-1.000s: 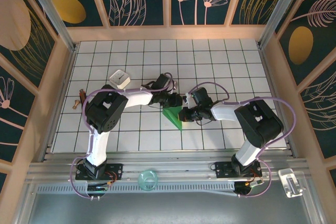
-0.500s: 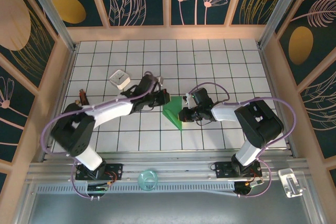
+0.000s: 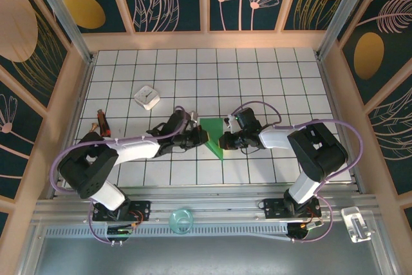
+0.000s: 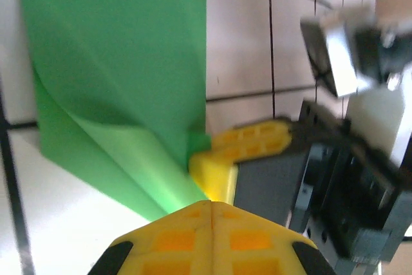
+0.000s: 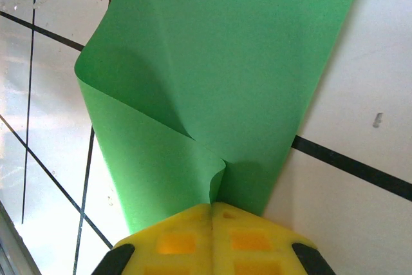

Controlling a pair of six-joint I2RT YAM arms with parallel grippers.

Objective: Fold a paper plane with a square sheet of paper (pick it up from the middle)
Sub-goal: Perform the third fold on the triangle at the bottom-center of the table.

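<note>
The square sheet of paper (image 3: 212, 138) is bright green and folded into a narrow wedge, lying on the tiled table between my two grippers. My right gripper (image 3: 224, 140) is shut on its right side. In the right wrist view the paper (image 5: 225, 62) puckers into the closed yellow tips of that gripper (image 5: 212, 205). My left gripper (image 3: 201, 134) sits at the paper's left edge. In the left wrist view its fingers (image 4: 211, 203) are pressed together with no green between them, the tips held above the paper (image 4: 116, 62). A yellow fingertip (image 4: 248, 143) of the right gripper lies just beyond.
A small white square clock (image 3: 147, 97) stands behind and to the left of the left arm. A small brown object (image 3: 101, 120) lies by the left wall. A clear cup (image 3: 181, 219) and a clear holder (image 3: 357, 223) sit on the rail near the arm bases. Wooden walls ring the table.
My left gripper has shut and come up and toward me to the paper's left edge, its arm stretching out low. The right gripper and the paper have stayed put.
</note>
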